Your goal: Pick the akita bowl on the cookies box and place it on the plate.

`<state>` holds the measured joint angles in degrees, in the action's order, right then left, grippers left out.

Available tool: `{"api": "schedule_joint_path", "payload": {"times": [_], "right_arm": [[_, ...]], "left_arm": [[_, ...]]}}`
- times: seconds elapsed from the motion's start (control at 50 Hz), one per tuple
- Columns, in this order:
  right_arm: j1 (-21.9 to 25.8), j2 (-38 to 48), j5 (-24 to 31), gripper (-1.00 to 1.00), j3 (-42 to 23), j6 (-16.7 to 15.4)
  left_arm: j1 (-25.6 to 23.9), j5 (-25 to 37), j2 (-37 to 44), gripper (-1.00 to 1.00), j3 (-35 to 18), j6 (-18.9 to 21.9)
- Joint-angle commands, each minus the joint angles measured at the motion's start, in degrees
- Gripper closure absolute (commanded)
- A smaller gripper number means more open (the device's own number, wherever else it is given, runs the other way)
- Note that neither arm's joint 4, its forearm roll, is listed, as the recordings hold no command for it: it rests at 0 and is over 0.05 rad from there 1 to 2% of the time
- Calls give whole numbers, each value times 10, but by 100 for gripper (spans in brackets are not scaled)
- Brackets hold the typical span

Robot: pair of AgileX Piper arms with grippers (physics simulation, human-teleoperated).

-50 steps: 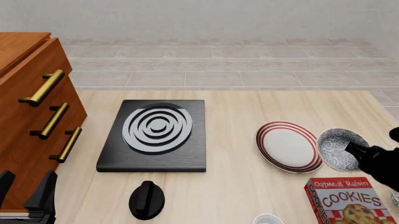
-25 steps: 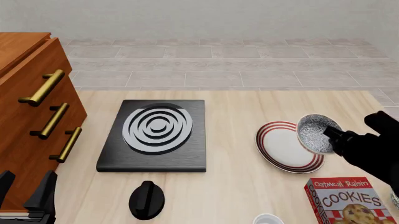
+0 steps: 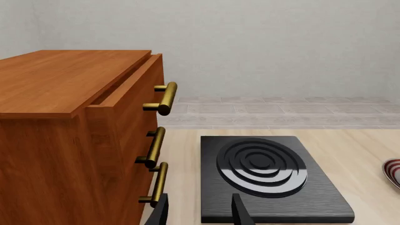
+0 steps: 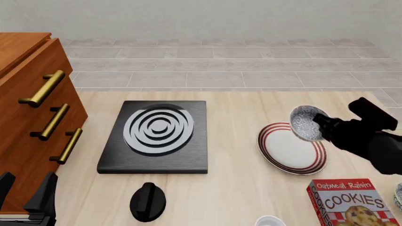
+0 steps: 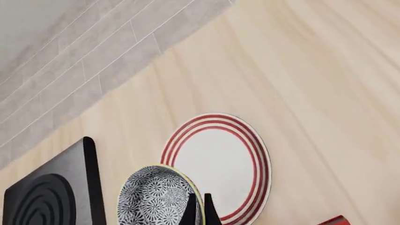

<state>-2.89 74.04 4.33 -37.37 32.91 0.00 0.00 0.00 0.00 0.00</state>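
Right jaws clamp speckled akita bowl (image 4: 306, 123) rim – above ringed plate (image 4: 276, 155); left jaws apart.

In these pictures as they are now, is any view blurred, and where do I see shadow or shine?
Front view: sharp, evenly lit, a soft shadow along the near edge of the black slab. Left wrist view: sharp, a pale sheen across the slab's rings and on the brass handles. Right wrist view: sharp though tilted, the akita bowl and plate cut by the frame edge, no glare.
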Motion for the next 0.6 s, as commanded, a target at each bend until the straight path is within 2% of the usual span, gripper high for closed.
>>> {"api": "schedule_joint_path", "payload": {"times": [0.02,0.6], "right_arm": [[-9,57,-15,100,-33,0],[-32,151,-33,100,-80,-10]], "left_arm": [[0,0,0,-100,0,0],[0,0,0,-100,0,0]]}}
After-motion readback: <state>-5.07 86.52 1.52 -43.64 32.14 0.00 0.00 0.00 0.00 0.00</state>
